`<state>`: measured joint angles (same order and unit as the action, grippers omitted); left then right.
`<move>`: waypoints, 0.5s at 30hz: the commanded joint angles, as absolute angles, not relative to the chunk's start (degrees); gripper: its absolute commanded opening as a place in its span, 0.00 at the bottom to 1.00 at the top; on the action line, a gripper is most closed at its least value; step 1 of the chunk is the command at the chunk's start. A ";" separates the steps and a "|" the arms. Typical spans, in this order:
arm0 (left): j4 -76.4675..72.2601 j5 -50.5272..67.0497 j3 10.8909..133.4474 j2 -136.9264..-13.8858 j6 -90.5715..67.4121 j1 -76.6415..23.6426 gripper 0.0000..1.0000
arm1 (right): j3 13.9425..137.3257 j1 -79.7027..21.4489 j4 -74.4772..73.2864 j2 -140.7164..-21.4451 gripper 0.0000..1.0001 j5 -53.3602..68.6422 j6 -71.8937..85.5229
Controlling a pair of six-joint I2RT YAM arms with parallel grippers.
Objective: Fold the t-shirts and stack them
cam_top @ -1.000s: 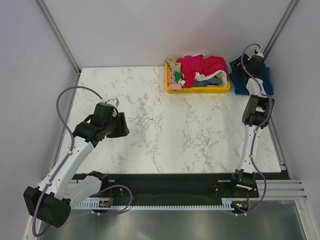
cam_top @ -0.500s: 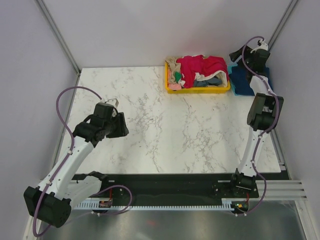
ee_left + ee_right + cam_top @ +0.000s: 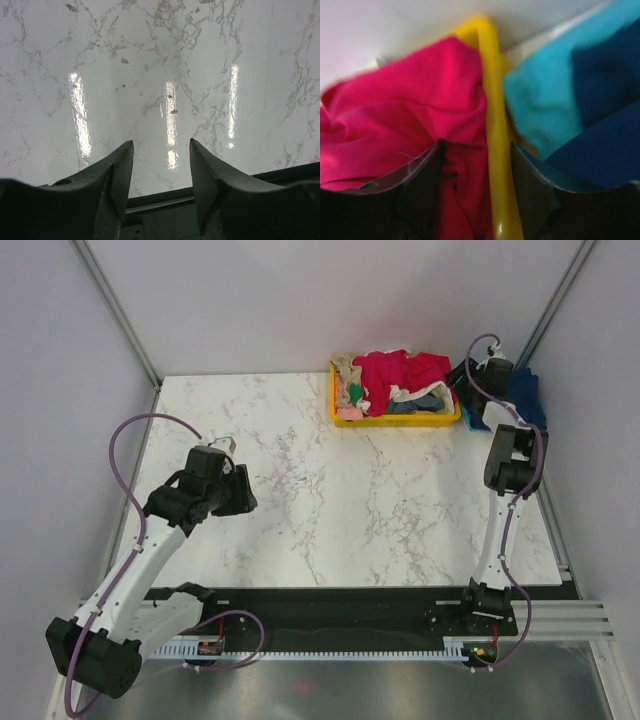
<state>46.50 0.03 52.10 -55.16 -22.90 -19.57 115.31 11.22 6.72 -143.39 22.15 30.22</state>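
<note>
Pink tee: judged soft, light, limp; best pinched at a raised fold. Right gripper spread over tray rim; left gripper spread, empty.

Two arms out, both grippers parted.
The left arm bends over the bench's left side, its left gripper angled down with fingers spread; the right arm stretches to the far right corner, right gripper likewise agape.

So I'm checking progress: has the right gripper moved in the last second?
Yes. In the top view the right gripper has shifted left, off the blue shirt stack toward the yellow tray, at its right end.
</note>
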 commanded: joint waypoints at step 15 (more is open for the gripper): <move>44.83 -0.53 51.94 -53.70 -22.68 -19.25 0.56 | 106.61 -4.22 8.89 -135.89 0.83 21.03 32.27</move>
<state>46.48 0.03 52.10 -54.92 -22.90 -19.57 106.41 -3.14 12.71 -140.53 19.57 34.63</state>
